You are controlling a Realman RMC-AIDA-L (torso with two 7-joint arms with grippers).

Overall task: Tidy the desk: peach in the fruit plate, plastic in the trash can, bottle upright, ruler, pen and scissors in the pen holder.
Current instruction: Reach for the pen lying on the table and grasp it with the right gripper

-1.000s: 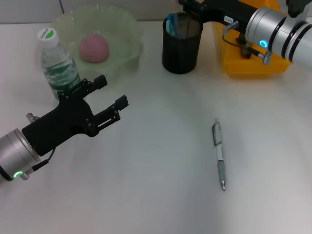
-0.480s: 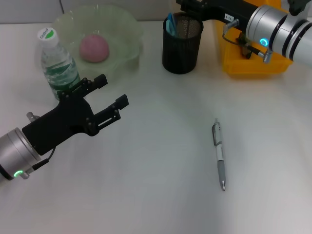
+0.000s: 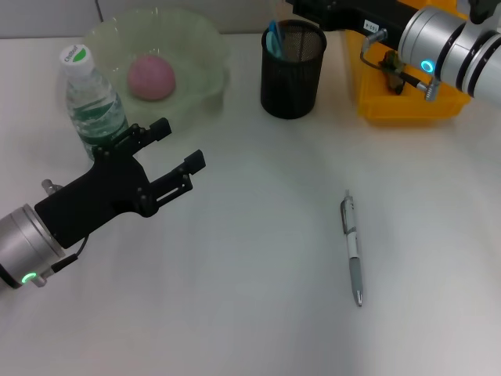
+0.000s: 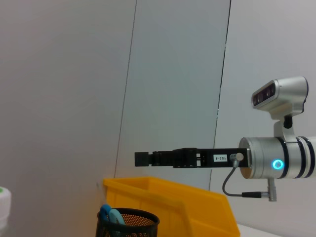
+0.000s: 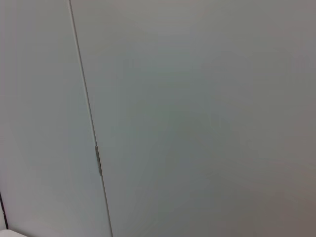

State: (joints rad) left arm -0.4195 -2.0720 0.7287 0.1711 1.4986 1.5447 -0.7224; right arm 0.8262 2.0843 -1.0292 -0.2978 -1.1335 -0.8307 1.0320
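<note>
Your left gripper (image 3: 178,153) hovers with fingers wide above the worktop (image 3: 250,313), just beside the upright bottle (image 3: 92,102). Your right gripper (image 4: 143,158) hangs above the pen holder (image 3: 291,69); whether its fingers are parted I cannot tell. The pen (image 3: 353,248) lies flat, well apart from both. It looks light, stiff and slippery: pinch it mid-barrel, across its width.

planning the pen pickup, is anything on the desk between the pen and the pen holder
Nothing visible. The pen lies alone on the bare white desk, and the stretch up to the pen holder is open. The right gripper hangs above the holder, off the desk.
</note>
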